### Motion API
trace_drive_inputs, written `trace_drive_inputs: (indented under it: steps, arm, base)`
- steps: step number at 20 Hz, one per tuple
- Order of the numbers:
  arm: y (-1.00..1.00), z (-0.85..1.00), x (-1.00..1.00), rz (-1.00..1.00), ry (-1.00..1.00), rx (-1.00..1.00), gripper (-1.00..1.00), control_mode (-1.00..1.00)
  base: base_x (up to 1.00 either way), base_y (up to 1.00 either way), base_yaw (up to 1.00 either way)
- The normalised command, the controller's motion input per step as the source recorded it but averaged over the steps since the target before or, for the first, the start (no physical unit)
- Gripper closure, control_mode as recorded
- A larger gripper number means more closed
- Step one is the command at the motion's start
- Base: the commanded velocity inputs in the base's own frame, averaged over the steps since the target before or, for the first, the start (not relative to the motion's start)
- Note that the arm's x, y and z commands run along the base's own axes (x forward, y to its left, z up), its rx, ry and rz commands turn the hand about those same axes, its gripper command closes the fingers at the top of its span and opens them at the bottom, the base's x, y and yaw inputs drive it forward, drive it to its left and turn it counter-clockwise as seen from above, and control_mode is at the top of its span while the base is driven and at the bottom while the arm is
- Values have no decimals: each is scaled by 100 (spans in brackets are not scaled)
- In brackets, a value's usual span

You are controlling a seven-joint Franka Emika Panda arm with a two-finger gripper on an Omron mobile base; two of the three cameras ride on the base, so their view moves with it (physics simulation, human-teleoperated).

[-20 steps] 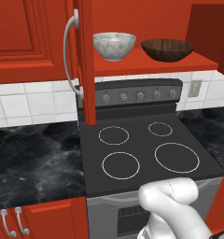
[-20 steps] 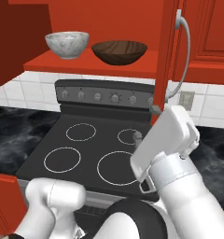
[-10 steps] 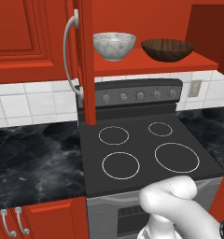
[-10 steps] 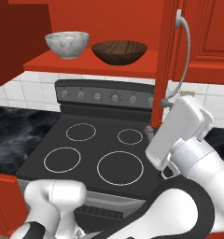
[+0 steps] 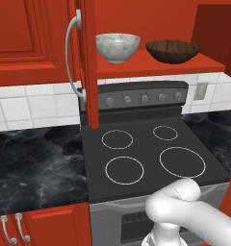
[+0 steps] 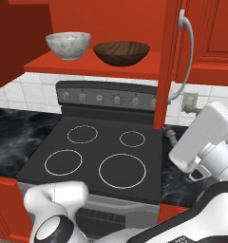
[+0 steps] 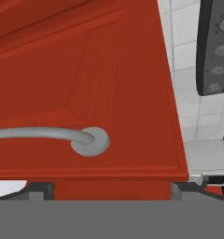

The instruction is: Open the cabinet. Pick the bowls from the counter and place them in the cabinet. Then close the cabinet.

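The cabinet stands open, its left door [image 5: 90, 62] and right door [image 6: 168, 61] swung out edge-on. On its red shelf [image 6: 87, 64] sit both bowls: the marbled grey-white bowl [image 5: 117, 46] [image 6: 68, 45] and, to its right, the dark wood-grain bowl [image 5: 173, 50] [image 6: 121, 52]. My gripper [image 6: 175, 141] hangs low beside the right door, just under its curved silver handle [image 6: 188, 57]. In the hand view the gripper [image 7: 111, 189] is open and holds nothing, facing the door's raised panel [image 7: 86, 70] and the handle's end [image 7: 88, 141].
A black stovetop [image 5: 146, 153] with white rings sits below the cabinet, its knob panel [image 6: 106, 97] behind. The black marble counter [image 5: 35, 163] [image 6: 11, 133] runs on both sides. Lower red doors [image 5: 45, 226] with small handles lie at the front left.
My hand has swung to the right, out from in front of the right door's edge to the handle side. The bowls and both doors have stayed put.
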Motion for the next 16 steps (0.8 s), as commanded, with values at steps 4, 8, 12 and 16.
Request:
trace_drive_inputs:
  steps: [4, 8, 12, 16]
  arm:
    - [-7, -13, 43, 7, 0, -9, -100, -100]
    - [-19, -13, 51, 6, -1, -6, -100, -100]
    - [-5, -6, 51, 5, -1, -10, -100, -100]
    - [14, 0, 35, 10, -9, -19, -100, -100]
  base:
    - [0, 0, 0]
    - [0, 0, 0]
    - [0, 0, 0]
    - [0, 0, 0]
